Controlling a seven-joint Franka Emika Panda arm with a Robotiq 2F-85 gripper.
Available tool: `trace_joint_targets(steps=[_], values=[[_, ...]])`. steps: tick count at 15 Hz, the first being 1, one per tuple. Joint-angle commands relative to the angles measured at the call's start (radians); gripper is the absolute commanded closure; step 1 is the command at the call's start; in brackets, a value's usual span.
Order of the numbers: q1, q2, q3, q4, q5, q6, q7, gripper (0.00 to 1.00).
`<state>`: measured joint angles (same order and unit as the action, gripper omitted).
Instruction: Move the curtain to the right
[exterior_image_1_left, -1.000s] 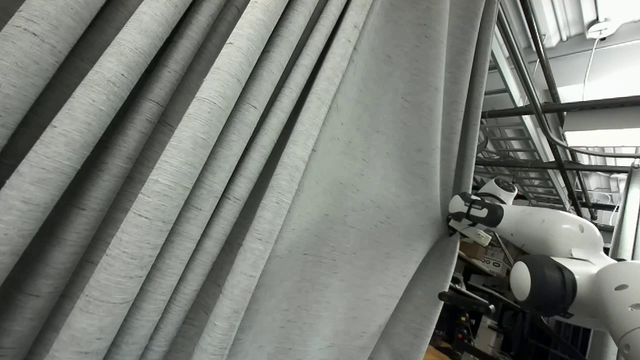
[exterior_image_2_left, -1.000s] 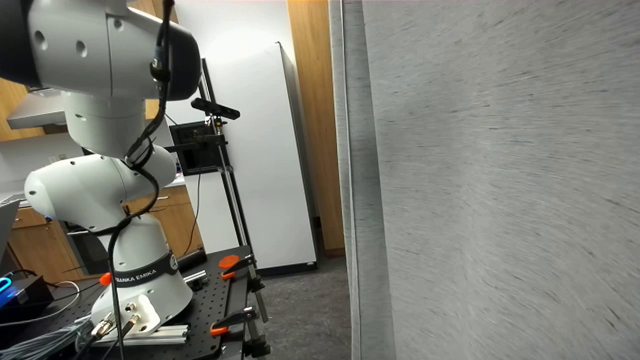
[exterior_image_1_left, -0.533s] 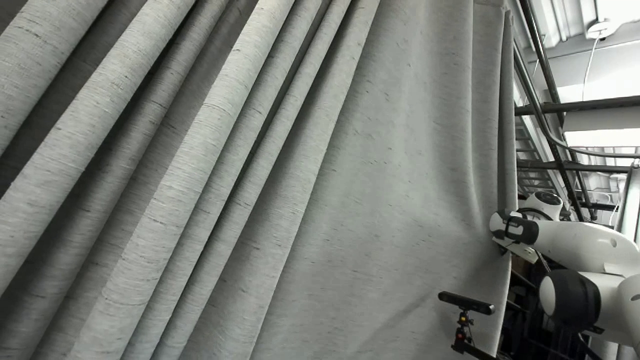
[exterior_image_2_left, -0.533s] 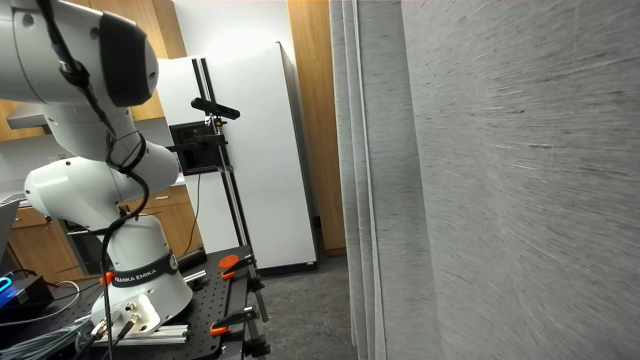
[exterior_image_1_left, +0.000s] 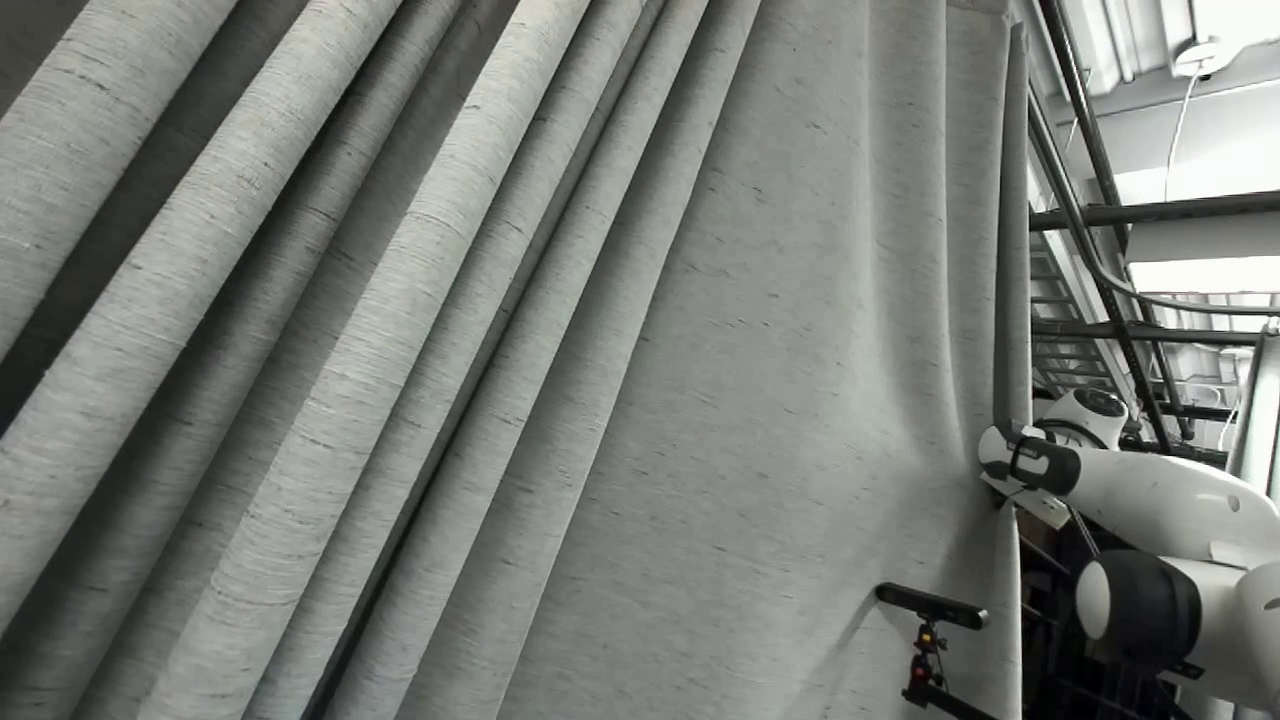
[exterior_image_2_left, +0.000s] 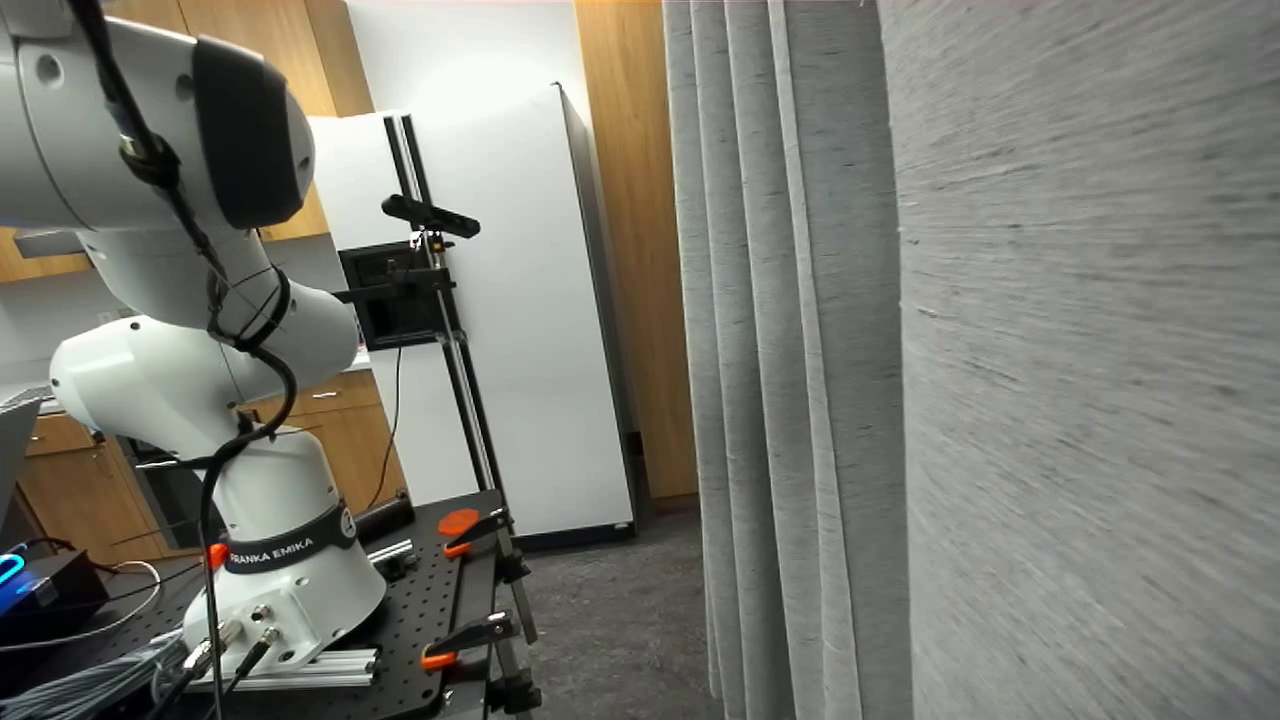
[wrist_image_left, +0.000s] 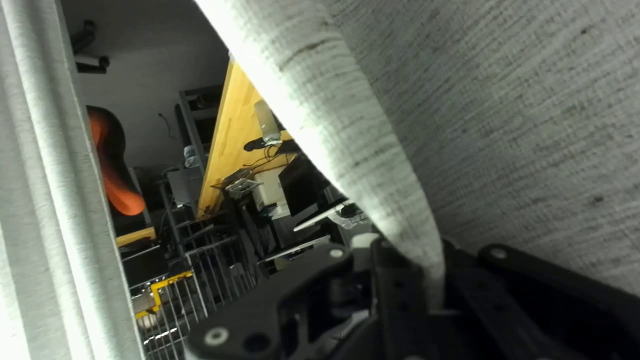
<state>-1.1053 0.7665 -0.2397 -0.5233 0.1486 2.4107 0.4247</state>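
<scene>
In an exterior view, the robot arm (exterior_image_2_left: 180, 375) stood on the table (exterior_image_2_left: 425, 580), left of the curtain (exterior_image_2_left: 1080, 400), with cupboards (exterior_image_2_left: 75, 500) behind. Some of the curtain was in the hand (wrist_image_left: 422, 257).

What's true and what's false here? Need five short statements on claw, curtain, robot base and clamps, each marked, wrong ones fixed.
1. In the wrist view, the claw is closed on part of the curtain. True.
2. The curtain hangs completely flat. False: it is pleated in both exterior views.
3. In an exterior view, a black bar-shaped device shows in front of the curtain. True.
4. The robot base is bright red. False: it is mostly white, standing on a black perforated table.
5. Two clamps with orange parts sit at the table's edge. True.
</scene>
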Motion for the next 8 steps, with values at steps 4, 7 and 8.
trace_joint_targets(steps=[4,7,8], values=[[0.007,0.077,0.072,0.097,-0.011,-0.097,-0.004,0.99],[0.017,0.074,0.062,0.118,-0.028,-0.126,0.007,0.99],[0.019,0.073,0.059,0.125,-0.033,-0.132,0.012,0.99]])
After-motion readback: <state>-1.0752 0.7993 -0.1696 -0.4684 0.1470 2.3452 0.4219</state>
